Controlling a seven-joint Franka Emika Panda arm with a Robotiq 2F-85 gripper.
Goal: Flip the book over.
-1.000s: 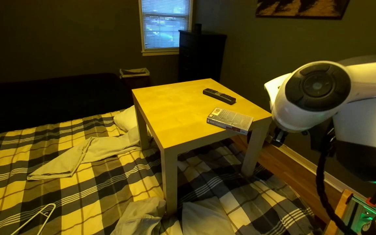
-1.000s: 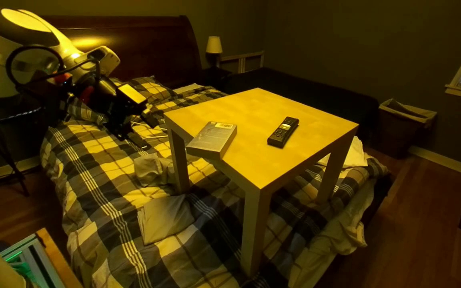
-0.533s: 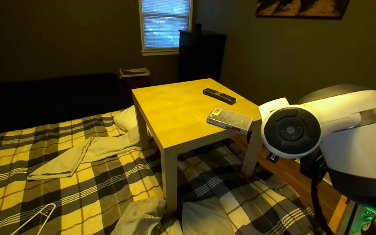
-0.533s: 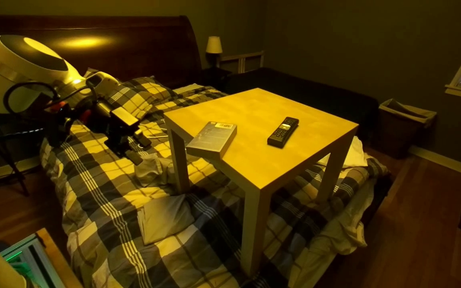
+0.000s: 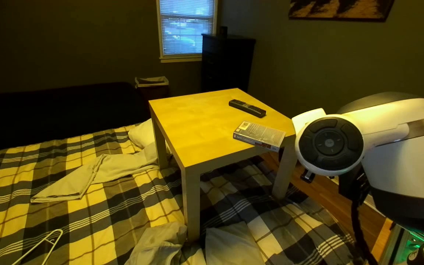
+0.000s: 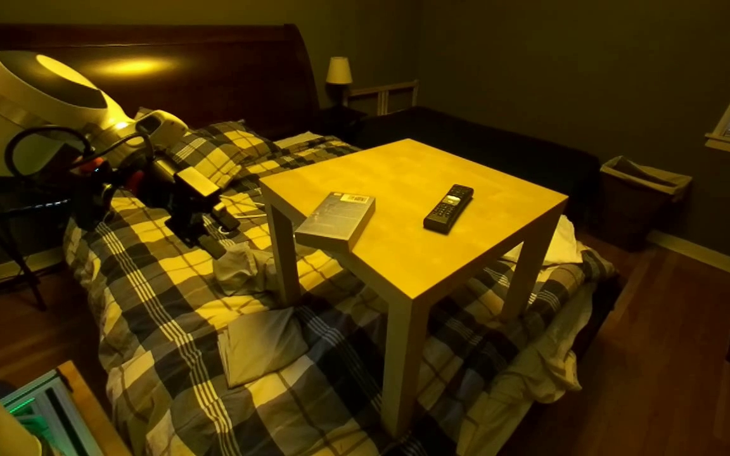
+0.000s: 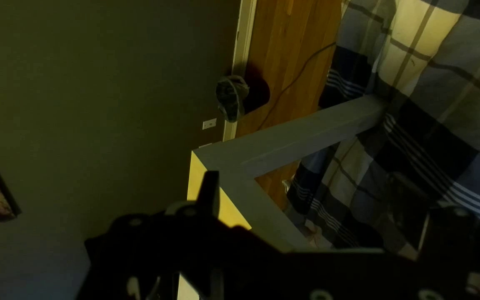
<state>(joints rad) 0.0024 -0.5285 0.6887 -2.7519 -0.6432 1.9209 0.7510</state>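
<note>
The book lies flat on the yellow table, pale grey printed face up, with a small label at one end. One corner overhangs the table edge; the book also shows in an exterior view. My gripper is off the table, beside the book's overhanging side and lower than the tabletop in the picture. Its fingers are apart with nothing between them. In the wrist view the open gripper faces a table corner and leg; I cannot make out the book there. In an exterior view the wrist hides most of the gripper.
A black remote lies on the table near the book. The table stands on a bed with a plaid cover. Table legs rise close to the gripper. Grey cloths lie below, and a hanger lies on the bed.
The arm and gripper have moved down beside the table over the last second, mostly in the first half, then risen very slightly. The book and remote have not moved.
</note>
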